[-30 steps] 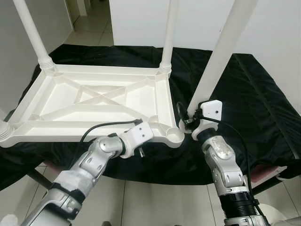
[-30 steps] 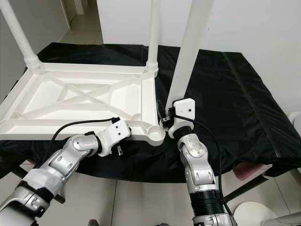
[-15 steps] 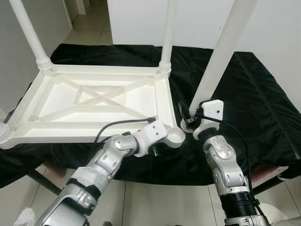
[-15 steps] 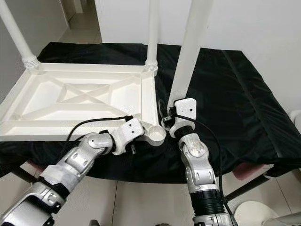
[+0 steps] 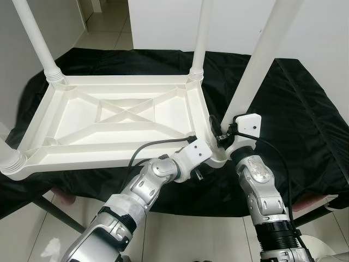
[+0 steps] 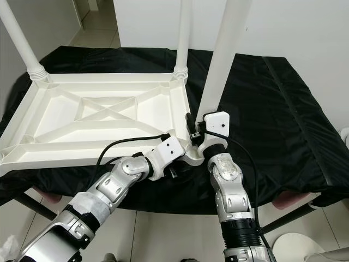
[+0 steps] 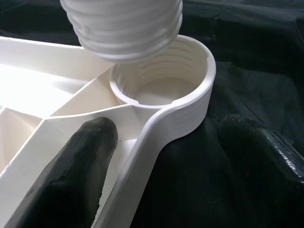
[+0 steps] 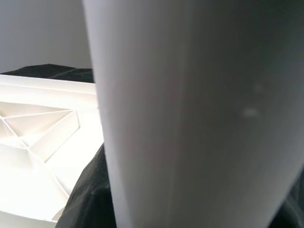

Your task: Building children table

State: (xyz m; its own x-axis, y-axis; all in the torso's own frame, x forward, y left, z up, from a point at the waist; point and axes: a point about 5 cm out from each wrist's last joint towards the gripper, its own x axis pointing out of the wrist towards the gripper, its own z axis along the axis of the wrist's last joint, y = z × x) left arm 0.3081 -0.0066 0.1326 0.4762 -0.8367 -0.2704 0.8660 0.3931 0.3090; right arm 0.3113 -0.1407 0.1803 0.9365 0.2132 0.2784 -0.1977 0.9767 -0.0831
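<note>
Three legs seated in tabletop (image 5: 120, 117); fourth leg (image 5: 256, 71), gripped by right pincer (image 5: 222, 136), hovers over last socket (image 7: 161, 85); left pincer (image 7: 156, 156) straddles, fingers apart, the tabletop rim at counter's near edge.

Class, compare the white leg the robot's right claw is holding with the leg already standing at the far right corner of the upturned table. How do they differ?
The held leg leans, its threaded end hanging just above the open near socket. The far-right leg stands upright, seated in its corner. The held leg is gripped by the right claw; nothing touches the far-right leg. Both are white plastic tubes.
</note>
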